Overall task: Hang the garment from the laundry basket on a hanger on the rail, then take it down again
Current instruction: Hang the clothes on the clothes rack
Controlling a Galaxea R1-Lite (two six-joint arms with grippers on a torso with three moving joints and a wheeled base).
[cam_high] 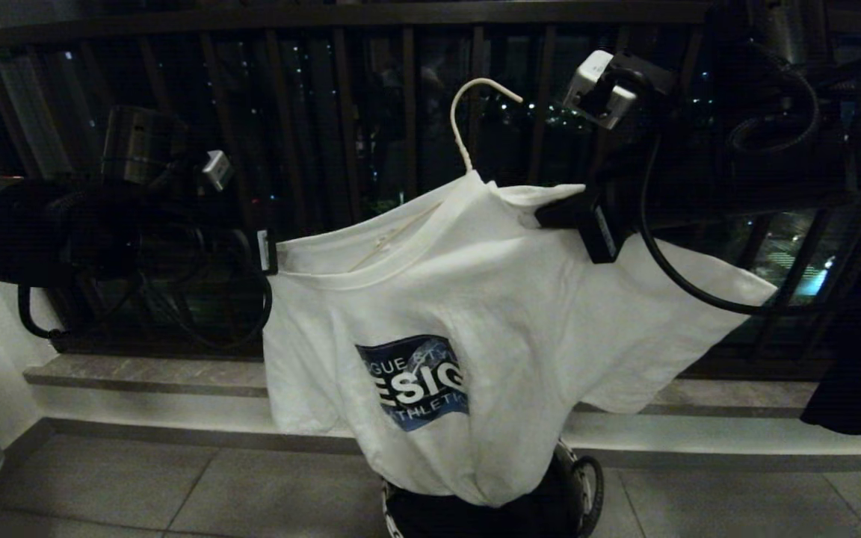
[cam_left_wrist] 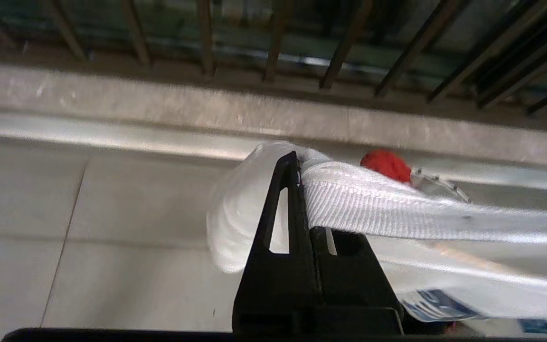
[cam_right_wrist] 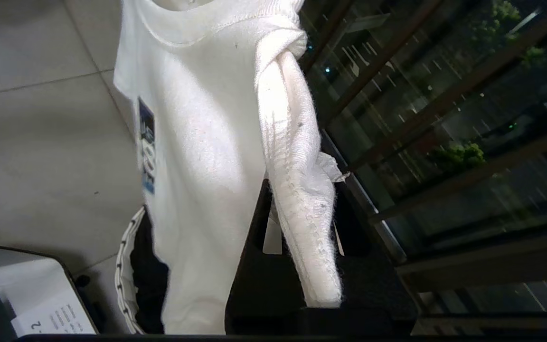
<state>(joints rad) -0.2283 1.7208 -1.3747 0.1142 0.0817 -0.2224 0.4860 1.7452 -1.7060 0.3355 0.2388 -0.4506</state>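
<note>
- the shirt (cam_high: pixel 505 299) is held up in the air in front of the dark balcony railing (cam_high: pixel 341 112), stretched between the two grippers, with its hem drooping onto the basket (cam_high: pixel 580 486) on the floor below.
- the left gripper (cam_high: pixel 269 252) is seen pressed together on the collar edge at the shirt's left shoulder; in the left wrist view its fingers (cam_left_wrist: pixel 285 204) pinch the ribbed band.
- the right gripper (cam_high: pixel 557 213) is closed on the bunched cloth at the other shoulder, higher than the left one.
- the hanger (cam_high: pixel 468 123) sits inside the neck, its hook sticking up between the grippers, nearer the right one.
- the shirt's long axis is judged to run shoulder to shoulder, tilted up toward the right.
- the rail is not in view; the hook points upward, so a lift by both arms together would be called for.
</note>
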